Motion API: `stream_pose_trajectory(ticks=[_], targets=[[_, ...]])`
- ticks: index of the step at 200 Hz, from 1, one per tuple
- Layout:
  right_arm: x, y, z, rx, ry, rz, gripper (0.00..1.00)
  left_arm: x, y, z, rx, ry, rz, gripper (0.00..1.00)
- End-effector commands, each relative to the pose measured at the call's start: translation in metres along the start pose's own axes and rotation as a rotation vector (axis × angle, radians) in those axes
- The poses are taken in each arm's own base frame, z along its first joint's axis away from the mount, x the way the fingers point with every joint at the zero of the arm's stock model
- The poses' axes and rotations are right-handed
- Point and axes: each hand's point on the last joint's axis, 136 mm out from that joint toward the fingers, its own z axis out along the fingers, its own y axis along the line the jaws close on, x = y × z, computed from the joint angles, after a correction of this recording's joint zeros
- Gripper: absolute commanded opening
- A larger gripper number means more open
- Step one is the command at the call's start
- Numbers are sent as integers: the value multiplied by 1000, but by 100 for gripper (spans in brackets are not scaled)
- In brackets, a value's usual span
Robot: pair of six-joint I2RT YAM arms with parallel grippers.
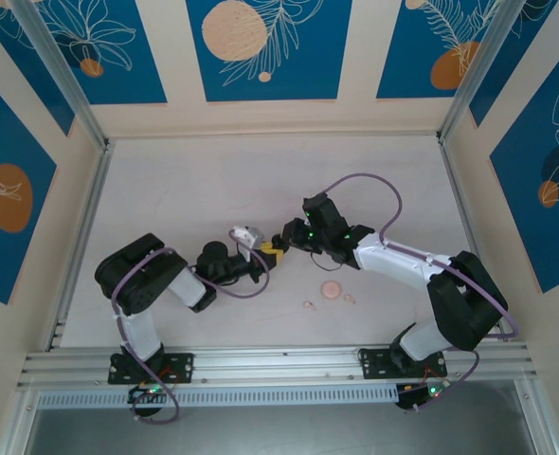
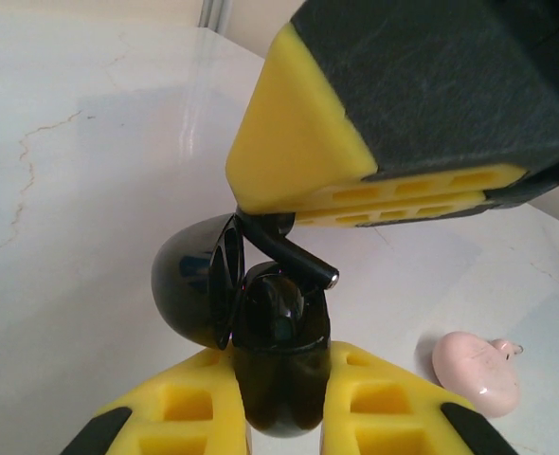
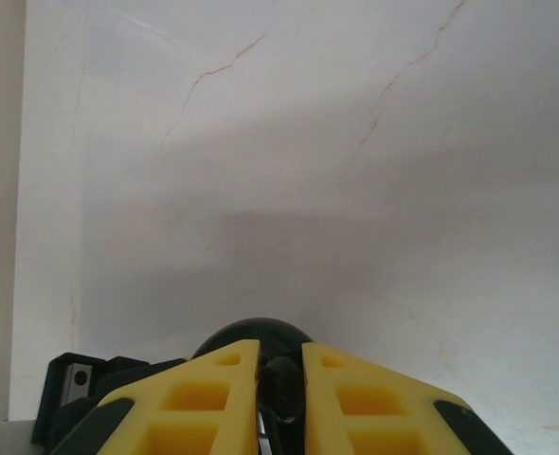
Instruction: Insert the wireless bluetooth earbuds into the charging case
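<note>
My left gripper [image 2: 279,384] is shut on the body of a glossy black charging case [image 2: 278,332], whose round lid [image 2: 194,284] hangs open to the left. From above, my right gripper [image 2: 261,210] is shut on a black earbud [image 2: 297,258], stem down at the case's mouth. In the right wrist view that gripper [image 3: 281,365] pinches the earbud [image 3: 286,387], with the case's dome [image 3: 256,334] just beyond. Seen from the top, the left gripper [image 1: 263,254] and right gripper [image 1: 280,248] meet tip to tip at mid-table. A pale pink earbud [image 2: 477,372] lies on the table to the right.
A round pink case [image 1: 332,289] lies on the white marble table [image 1: 213,190] near the right arm, flanked by two small pink earbuds [image 1: 309,304] [image 1: 349,299]. Metal rails edge the table at the left [image 1: 81,237] and front [image 1: 279,365].
</note>
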Motion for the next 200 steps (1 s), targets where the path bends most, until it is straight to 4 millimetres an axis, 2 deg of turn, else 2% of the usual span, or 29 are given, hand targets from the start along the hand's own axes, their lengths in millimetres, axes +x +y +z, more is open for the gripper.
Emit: stream_pose_trajectory(ticks=[1,63,107,141,200], targets=[[-1,-7,-2,30,-36,-19,17,-29,-12,3,38,-88,14,8],[-9,2,-11,10,-84,-38,17,-27,-9,3,23,-86,-2,8],[-8,-8,-24,35,-72,-41,17,-15,-3,-3,-12,-61,15,8],[2,-34,-30,110,3,-32,17,-7,-2,-9,-28,-43,35,8],[27,-89,-28,285,177,-23,17,-1,-1,-19,-51,-32,59,8]])
